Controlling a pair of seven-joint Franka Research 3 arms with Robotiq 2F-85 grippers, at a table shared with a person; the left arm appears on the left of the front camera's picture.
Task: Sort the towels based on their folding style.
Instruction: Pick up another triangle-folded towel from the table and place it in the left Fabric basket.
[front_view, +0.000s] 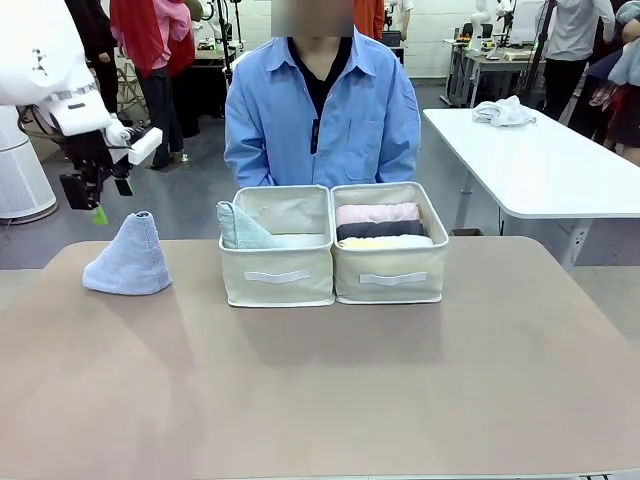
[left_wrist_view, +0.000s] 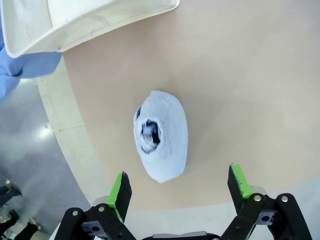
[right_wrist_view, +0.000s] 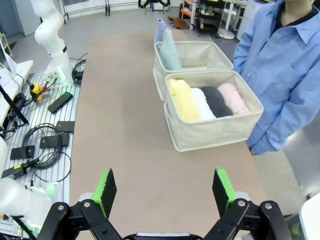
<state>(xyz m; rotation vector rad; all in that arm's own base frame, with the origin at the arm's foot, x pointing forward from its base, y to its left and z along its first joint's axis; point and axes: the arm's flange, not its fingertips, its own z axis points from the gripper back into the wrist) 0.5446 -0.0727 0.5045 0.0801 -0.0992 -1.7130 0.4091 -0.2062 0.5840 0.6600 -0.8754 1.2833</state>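
Blue cone towel (front_view: 128, 257) stands on the table (front_view: 320, 400) left of the left bin (front_view: 277, 275), the last one unsorted, we judge; a grey-green cone (front_view: 240, 228) lies in that bin, the rolls (front_view: 380, 230) right of it. Next our left hand (left_wrist_view: 179, 189), wide open above that towel and touching nothing, must drop and close. Our right hand (right_wrist_view: 165, 187) gapes empty

Light: bright, even, overhead.
Shadows: soft, just before the bins (front_view: 277, 285) (front view's centre).
Distortion: wrist views bulge at edges.
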